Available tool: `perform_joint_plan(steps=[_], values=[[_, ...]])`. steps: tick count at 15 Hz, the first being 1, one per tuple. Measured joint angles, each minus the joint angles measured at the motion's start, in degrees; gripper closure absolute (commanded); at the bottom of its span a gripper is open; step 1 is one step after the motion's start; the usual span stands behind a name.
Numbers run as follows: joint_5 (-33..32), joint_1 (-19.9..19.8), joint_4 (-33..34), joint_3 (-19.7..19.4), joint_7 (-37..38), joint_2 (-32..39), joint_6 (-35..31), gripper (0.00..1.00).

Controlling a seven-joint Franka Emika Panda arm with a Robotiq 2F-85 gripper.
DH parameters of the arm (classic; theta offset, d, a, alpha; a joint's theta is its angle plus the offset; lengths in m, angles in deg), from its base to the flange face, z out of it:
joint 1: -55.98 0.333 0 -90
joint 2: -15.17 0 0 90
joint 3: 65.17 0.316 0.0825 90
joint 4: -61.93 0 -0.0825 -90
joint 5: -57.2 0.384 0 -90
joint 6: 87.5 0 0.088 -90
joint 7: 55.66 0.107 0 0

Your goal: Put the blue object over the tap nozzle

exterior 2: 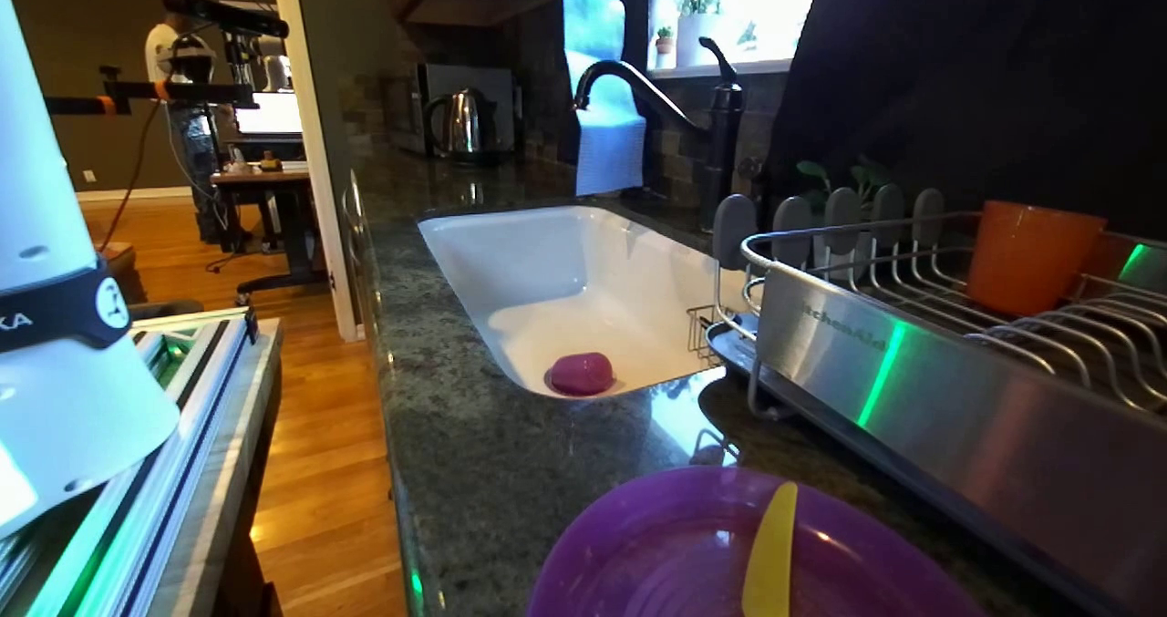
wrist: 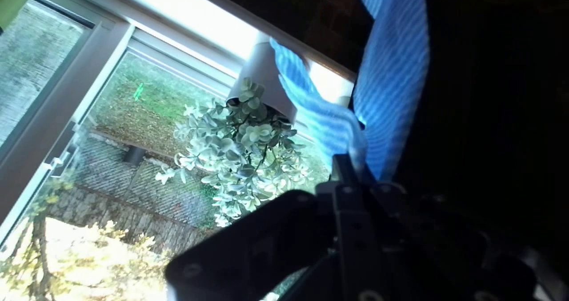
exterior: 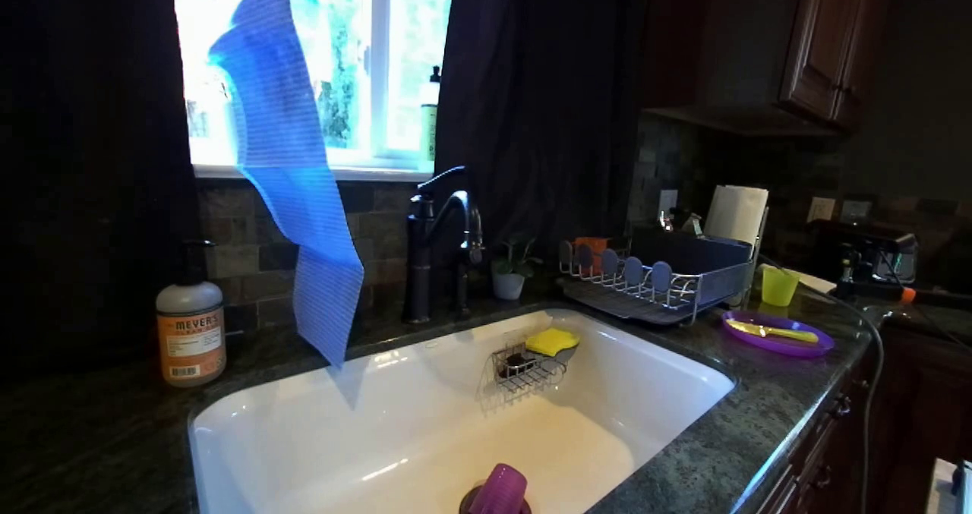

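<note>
Tool (wrist: 354,170) was clamped on the cloth (exterior: 292,157), which hung from upper left in an exterior view, left of the tap (exterior: 419,267); sound draping likely required centring cloth over tap before release.

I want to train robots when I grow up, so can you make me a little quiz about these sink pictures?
1. What hangs from the robot's fingers?
2. True or false: the thing they hold already lies over the black tap.
3. Fill in: the orange cup stands in the ____.

Key:
1. The blue cloth.
2. False; it hangs apart from the black tap.
3. dish rack.
</note>
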Motion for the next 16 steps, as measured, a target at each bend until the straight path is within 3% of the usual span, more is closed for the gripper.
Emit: perform_joint_plan(steps=[2, 16], values=[[-1.1, 1.4, -0.2, -0.2, 1.6, -1.1, 2.6, 0.99], [-1.0, 1.5, 0.0, -0.9, 1.5, -0.7, 2.5, 1.00]])
